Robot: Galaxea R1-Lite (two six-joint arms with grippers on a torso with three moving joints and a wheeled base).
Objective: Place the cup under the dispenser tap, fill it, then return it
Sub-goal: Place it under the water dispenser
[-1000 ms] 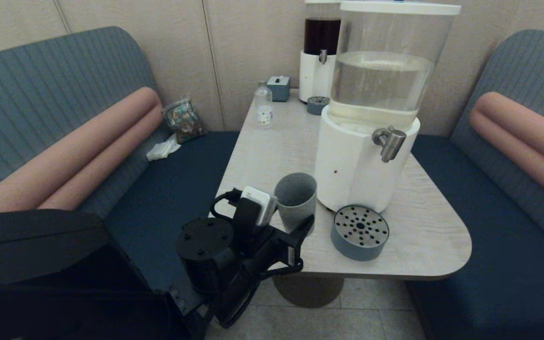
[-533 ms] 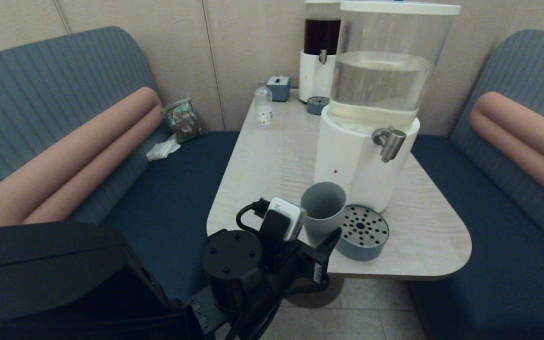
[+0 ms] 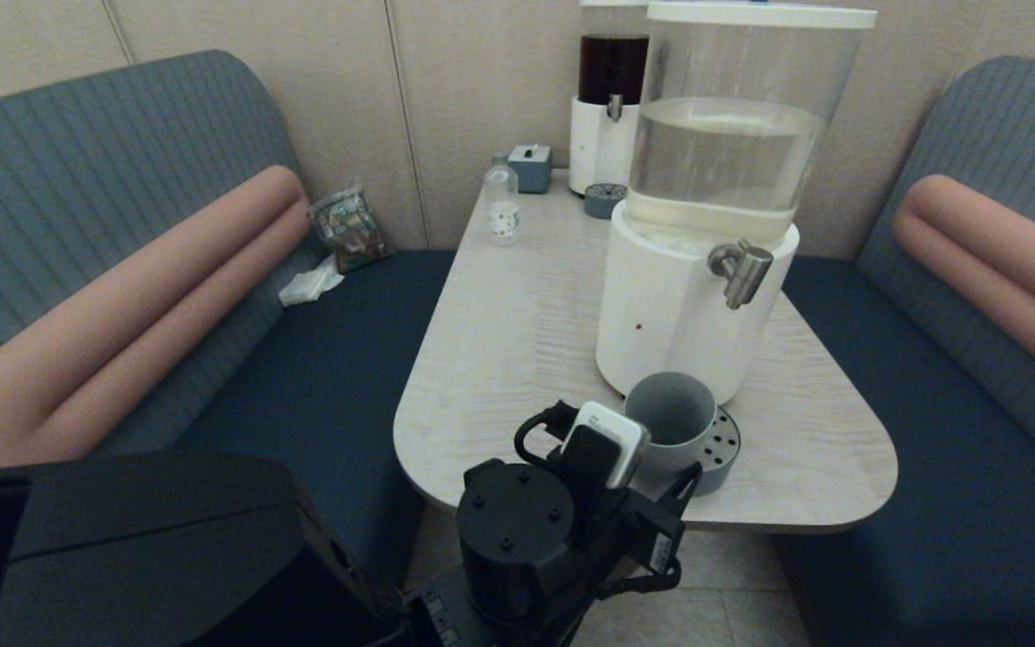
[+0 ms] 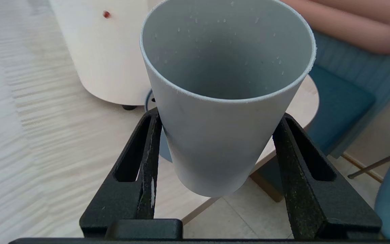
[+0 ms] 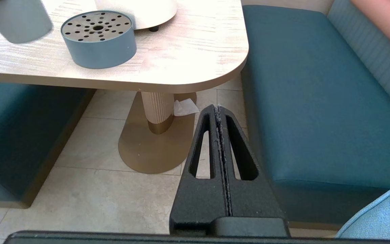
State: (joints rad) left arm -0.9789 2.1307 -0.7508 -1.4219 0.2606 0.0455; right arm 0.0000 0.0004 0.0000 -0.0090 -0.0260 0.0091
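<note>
My left gripper [image 3: 659,465] is shut on the grey-blue cup [image 3: 670,420], its black fingers pressing both sides of the wall [image 4: 222,101]. The cup is empty, upright and lifted off the table near the front edge. In the head view it overlaps the round drip tray [image 3: 722,452]; the right wrist view shows the cup [image 5: 15,20] still beside the tray [image 5: 98,39], not over it. The steel dispenser tap [image 3: 739,270] juts from the white-based dispenser [image 3: 661,310], higher and to the right of the cup. My right gripper [image 5: 218,109] is parked low beside the table, shut and empty.
At the back of the table [image 3: 517,341] stand a dark-liquid dispenser [image 3: 612,108], a small tray [image 3: 605,199], a clear bottle [image 3: 502,205] and a small box [image 3: 531,167]. Blue benches flank the table. The table's pedestal [image 5: 157,112] is near my right gripper.
My left gripper has carried the cup to the right along the table's front, from left of the white dispenser to next to the drip tray.
</note>
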